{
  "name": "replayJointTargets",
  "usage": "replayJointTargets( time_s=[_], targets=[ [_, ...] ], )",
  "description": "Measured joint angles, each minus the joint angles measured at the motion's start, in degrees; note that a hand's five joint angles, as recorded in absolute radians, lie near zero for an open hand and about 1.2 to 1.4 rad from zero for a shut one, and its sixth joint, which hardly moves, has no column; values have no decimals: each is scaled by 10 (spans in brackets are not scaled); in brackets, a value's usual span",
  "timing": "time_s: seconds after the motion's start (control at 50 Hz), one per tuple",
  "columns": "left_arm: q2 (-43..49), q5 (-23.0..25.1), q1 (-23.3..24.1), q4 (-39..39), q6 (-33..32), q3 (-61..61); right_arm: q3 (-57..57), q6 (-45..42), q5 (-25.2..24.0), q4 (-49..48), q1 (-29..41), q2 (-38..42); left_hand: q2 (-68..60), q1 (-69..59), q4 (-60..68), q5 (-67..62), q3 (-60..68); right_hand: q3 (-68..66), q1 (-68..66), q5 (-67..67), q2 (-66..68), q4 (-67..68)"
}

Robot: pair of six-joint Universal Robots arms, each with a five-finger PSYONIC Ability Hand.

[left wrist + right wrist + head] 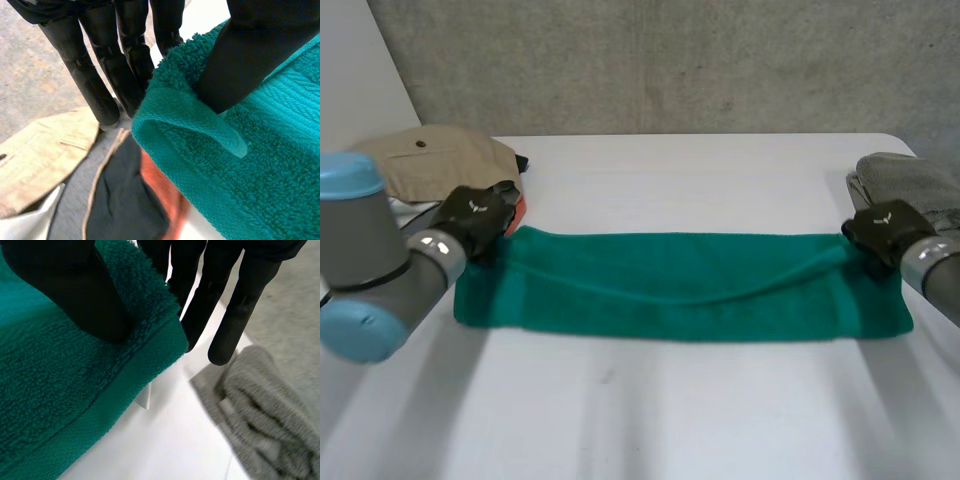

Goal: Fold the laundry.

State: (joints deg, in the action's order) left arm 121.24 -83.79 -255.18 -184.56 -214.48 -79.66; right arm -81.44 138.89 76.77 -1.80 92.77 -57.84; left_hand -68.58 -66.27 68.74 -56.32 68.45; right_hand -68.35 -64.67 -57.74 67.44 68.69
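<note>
A green towel (680,290) lies folded into a long strip across the middle of the white table (650,420). My left hand (475,215) is at its far left corner. In the left wrist view the thumb (240,55) presses the towel's (240,175) upper layer against the fingers (95,80), pinching the corner. My right hand (882,232) is at the far right corner. There the thumb (70,285) lies on top of the towel (60,390), with the fingers (225,305) behind its edge, and the corner is pinched the same way.
A beige garment (435,160) lies at the back left, with black cloth (120,205) and orange cloth (160,195) between it and the towel. A folded grey towel (915,185) sits at the back right, close to my right hand.
</note>
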Motion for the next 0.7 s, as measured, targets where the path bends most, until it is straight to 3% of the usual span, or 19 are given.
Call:
replayJointTargets(
  time_s=[0.18, 0.2, 0.24, 0.28, 0.3, 0.38, 0.5, 0.7],
  targets=[
    [148, -39, 24, 64, -7, 191, 123, 7, 86, -20, 30, 110, 1, 1, -1, 0, -1, 20, 9, 14, -18, -21],
    [163, -42, 27, 75, -10, 211, 138, 5, 99, -19, 33, 123, 136, 128, -126, 108, -123, 102, 93, 99, -111, -103],
    [177, -46, 30, 87, -14, 231, 156, 3, 116, -17, 36, 138, 233, 240, -223, 203, -230, 285, 280, 288, -290, -285],
    [189, -53, 35, 99, -20, 247, 171, 3, 132, -18, 39, 149, 476, 508, -481, 454, -469, 441, 424, 447, -448, -441],
    [190, -55, 36, 101, -21, 251, 175, 3, 138, -19, 40, 152, 507, 532, -513, 483, -501, 514, 490, 509, -516, -511],
    [188, -70, 44, 99, -28, 253, 184, 9, 152, -36, 45, 156, 566, 554, -570, 533, -562, 562, 515, 548, -554, -565],
    [162, -64, 49, 64, -28, 219, 174, 20, 129, -62, 52, 145, 566, 554, -570, 533, -562, 563, 515, 548, -554, -565],
    [164, 22, 52, 11, -35, 177, 192, 49, 56, -64, 62, 172, 566, 554, -570, 533, -562, 562, 515, 548, -554, -565]
  ],
)
